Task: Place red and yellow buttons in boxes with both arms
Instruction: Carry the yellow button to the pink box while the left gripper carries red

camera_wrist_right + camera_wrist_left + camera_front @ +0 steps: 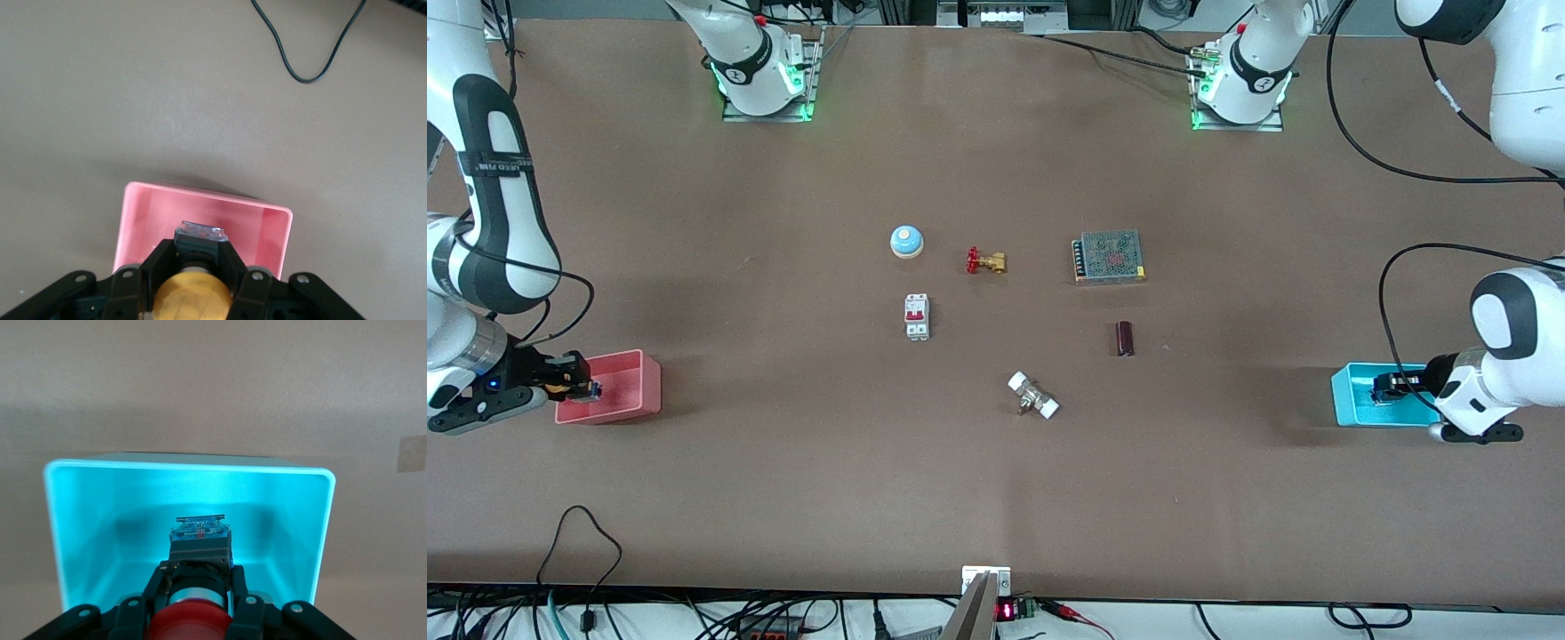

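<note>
My left gripper (197,587) is shut on the red button (190,621), whose dark body (199,550) hangs inside the cyan box (73,520). In the front view that gripper (1392,386) is over the cyan box (1352,400) at the left arm's end of the table. My right gripper (199,263) is shut on the yellow button (193,297), its dark body over the pink-red box (137,220). From the front, the right gripper (578,384) hangs over the pink-red box (627,382) at the right arm's end of the table.
Mid-table lie a pale blue dome (906,241), a brass valve with red handle (985,260), a white breaker (917,316), a meshed power supply (1109,256), a dark cylinder (1125,339) and a white-ended fitting (1033,396). A black cable (307,60) loops on the table.
</note>
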### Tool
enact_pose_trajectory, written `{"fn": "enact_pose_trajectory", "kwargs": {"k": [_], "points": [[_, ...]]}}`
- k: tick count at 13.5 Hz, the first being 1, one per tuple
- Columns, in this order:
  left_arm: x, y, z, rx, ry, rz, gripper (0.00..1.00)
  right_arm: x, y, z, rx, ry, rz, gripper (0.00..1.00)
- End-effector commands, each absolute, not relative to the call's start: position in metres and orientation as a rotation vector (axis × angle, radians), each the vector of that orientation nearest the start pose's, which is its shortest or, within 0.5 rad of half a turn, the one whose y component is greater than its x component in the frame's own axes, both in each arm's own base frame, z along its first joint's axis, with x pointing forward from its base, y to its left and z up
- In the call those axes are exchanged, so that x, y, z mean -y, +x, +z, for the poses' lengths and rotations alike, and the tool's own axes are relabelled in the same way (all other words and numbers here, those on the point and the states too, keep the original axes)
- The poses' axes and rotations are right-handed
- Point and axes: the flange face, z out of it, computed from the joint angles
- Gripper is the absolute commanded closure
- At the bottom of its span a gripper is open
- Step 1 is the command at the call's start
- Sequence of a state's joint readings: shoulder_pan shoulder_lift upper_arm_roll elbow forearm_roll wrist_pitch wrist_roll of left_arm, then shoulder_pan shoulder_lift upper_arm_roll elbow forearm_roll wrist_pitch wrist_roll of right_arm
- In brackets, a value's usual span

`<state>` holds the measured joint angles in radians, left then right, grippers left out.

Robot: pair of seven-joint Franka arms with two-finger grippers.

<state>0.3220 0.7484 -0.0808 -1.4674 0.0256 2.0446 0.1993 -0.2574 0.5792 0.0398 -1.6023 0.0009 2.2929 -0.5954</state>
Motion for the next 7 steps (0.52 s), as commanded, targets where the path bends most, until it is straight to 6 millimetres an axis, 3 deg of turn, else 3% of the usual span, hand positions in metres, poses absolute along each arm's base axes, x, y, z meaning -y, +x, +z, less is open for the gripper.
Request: {"fn": "enact_pose_trajectory", "kwargs": {"k": [1, 5, 6, 7], "points": [[-0.177, 0.689, 0.216, 0.043, -3.189, 0.203, 0.66, 0.161, 0.692, 0.289, 0.601, -3.105, -0.208, 0.66], [-0.18, 0.686, 0.197, 0.061, -3.195, 0.218, 0.62, 0.157, 0.694, 0.27, 0.581, -3.098, -0.197, 0.65], [-0.181, 0.687, 0.196, 0.063, -3.193, 0.202, 0.53, 0.151, 0.695, 0.268, 0.589, -3.091, -0.195, 0.64], [-0.181, 0.687, 0.197, 0.059, -3.191, 0.195, 0.31, 0.146, 0.695, 0.262, 0.591, -3.082, -0.187, 0.64]]}}
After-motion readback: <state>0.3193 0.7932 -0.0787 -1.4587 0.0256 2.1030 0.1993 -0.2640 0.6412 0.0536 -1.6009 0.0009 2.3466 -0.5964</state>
